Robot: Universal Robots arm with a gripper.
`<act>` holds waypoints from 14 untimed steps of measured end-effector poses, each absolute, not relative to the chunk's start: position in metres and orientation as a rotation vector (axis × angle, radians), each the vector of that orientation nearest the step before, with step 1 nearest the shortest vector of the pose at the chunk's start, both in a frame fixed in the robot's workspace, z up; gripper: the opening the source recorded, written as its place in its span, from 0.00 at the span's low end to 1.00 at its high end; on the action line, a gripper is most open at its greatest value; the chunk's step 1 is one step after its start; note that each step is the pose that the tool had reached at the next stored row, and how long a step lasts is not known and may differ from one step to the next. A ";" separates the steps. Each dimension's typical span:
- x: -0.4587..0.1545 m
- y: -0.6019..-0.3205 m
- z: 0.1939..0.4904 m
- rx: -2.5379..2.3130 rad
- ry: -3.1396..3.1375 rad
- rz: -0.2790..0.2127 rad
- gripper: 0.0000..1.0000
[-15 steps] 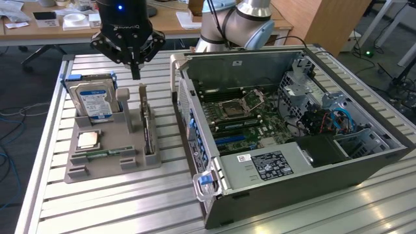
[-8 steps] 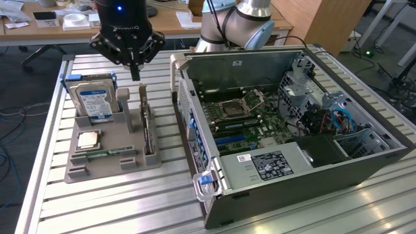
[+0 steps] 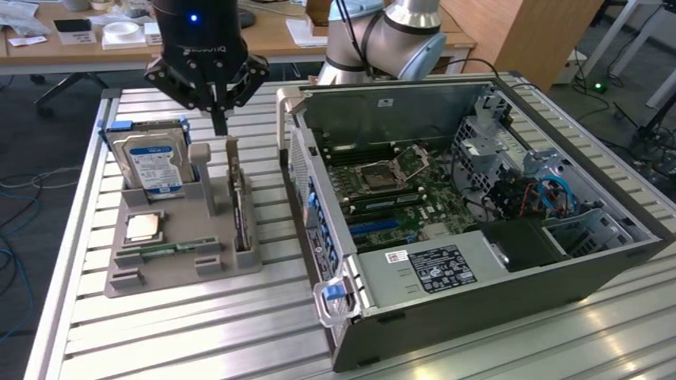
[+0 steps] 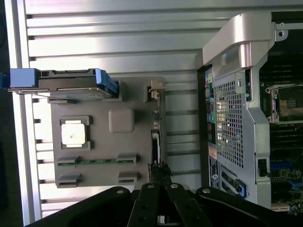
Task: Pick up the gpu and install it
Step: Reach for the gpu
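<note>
The gpu (image 3: 241,207) stands on its edge in a slot of the grey holder (image 3: 169,273), on the side nearest the computer case. It looks like a thin dark card. In the wrist view the gpu (image 4: 156,135) is a narrow edge-on strip. My gripper (image 3: 220,127) hangs above the card's nearer part, fingers shut together with nothing between them. In the wrist view the gripper (image 4: 158,174) tapers to a point over one end of the card. The open computer case (image 3: 591,245) lies to the exterior view's right, motherboard (image 3: 396,198) exposed.
The holder also carries an upright hard drive (image 3: 153,158) with a blue-white label, a square processor (image 3: 145,228) and a narrow green RAM strip (image 3: 169,250). All of it rests on a slatted metal table (image 3: 211,332). Desks with clutter stand behind.
</note>
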State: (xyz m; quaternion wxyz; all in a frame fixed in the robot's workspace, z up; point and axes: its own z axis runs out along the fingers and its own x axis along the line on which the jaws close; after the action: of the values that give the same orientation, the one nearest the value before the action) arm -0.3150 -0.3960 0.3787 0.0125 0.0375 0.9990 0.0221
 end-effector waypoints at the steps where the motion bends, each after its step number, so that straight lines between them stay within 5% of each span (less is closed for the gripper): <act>1: -0.315 -0.396 0.379 0.117 3.114 0.069 0.11; 14: -0.318 -0.404 0.379 0.117 3.114 0.069 0.11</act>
State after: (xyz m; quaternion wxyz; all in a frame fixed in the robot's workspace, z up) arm -0.3176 -0.4038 0.3787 0.0125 0.0376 0.9990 0.0221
